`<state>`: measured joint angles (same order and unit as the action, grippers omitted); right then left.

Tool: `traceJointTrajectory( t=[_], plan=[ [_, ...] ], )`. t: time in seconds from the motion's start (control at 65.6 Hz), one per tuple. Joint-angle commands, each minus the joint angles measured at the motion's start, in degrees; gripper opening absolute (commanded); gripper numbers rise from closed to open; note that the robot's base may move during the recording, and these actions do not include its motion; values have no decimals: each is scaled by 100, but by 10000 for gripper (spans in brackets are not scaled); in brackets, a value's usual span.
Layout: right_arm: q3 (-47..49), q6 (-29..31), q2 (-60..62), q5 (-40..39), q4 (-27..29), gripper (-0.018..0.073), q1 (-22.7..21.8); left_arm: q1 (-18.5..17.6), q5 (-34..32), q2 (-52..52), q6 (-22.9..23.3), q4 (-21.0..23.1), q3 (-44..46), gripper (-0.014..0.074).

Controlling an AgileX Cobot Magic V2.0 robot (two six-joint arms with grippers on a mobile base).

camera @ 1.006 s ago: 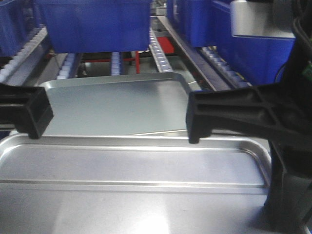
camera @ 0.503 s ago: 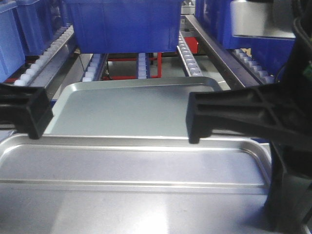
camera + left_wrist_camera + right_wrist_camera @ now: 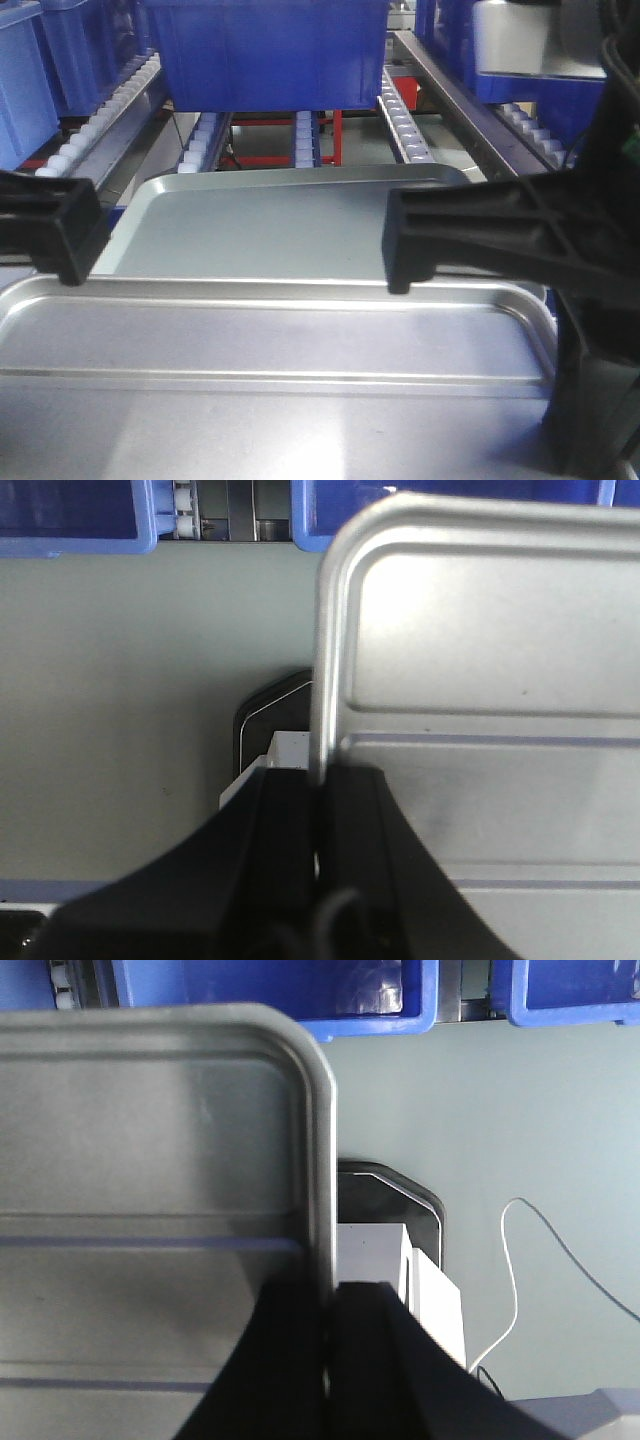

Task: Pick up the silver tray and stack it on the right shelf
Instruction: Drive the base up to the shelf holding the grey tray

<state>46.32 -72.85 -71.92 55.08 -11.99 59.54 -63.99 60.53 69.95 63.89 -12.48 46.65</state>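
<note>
The shiny rectangular silver metal tray (image 3: 280, 340) with rounded corners, low rim and long ribs is held level, in front of the steel roller shelf (image 3: 404, 122) with small white rollers.

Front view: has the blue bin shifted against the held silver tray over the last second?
Yes. The blue bin has slid right against the silver tray, whose rim stays put in frame.

Warehouse or factory floor, roller flow racks (image 3: 405, 115), blue storage bins (image 3: 265, 50)
</note>
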Motion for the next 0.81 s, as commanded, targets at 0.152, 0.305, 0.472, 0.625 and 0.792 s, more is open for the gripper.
traceJointTrajectory(
  t=[0.152, 0.305, 0.472, 0.625, 0.792],
  plan=[
    [160, 0, 115, -146, -154, 59, 11, -41, -53, -133, 12, -35, 172, -92],
    [160, 0, 115, -146, -154, 59, 11, -41, -53, -133, 12, -35, 172, -92],
    [160, 0, 115, -157, -154, 59, 11, -41, -64, -133, 12, -35, 172, -92],
    [160, 0, 115, -157, -154, 59, 11, -41, -64, -133, 12, -35, 172, -92],
    [160, 0, 115, -153, -154, 59, 11, -41, -64, -133, 12, -35, 172, -92]
  ],
)
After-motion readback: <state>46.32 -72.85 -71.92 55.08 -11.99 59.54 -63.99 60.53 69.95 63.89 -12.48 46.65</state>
